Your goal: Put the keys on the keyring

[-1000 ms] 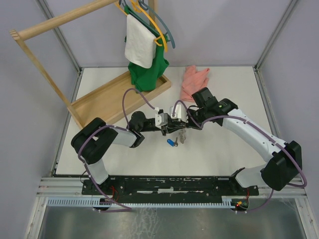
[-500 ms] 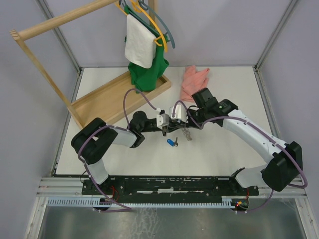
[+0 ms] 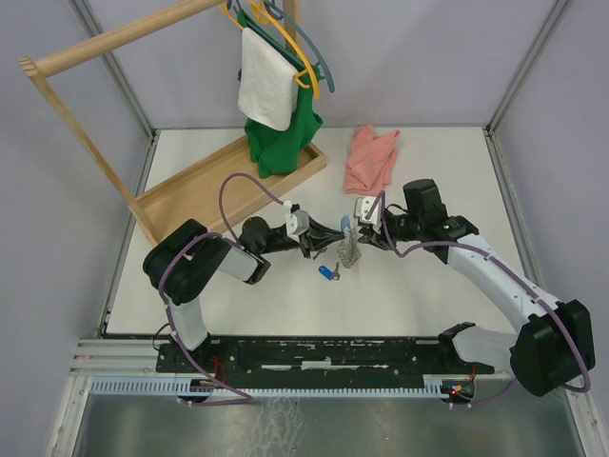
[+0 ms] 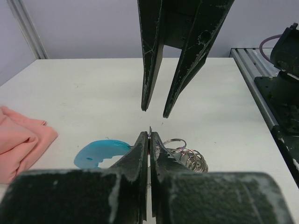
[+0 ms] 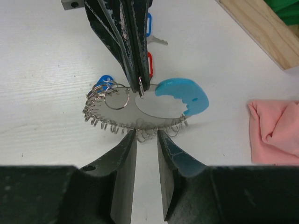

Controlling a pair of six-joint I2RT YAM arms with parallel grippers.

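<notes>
Table [image 3: 428, 295]: blue-tagged key [image 3: 327, 273], pink cloth [image 3: 369, 159], wooden rack [image 3: 214, 188].

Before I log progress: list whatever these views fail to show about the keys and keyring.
- Right wrist view: red-tagged key and one blue-tagged key are mostly hidden behind the left pincer.
- Left wrist view: its own fingers cover the middle of the keyring; no key shows.
- Top view: the keyring is too small to tell what is threaded.

Pink cloth [image 3: 369, 159] on white table [image 3: 381, 305]; wooden rack [image 3: 205, 190] with green garment [image 3: 281, 143], white towel [image 3: 264, 88].
</notes>
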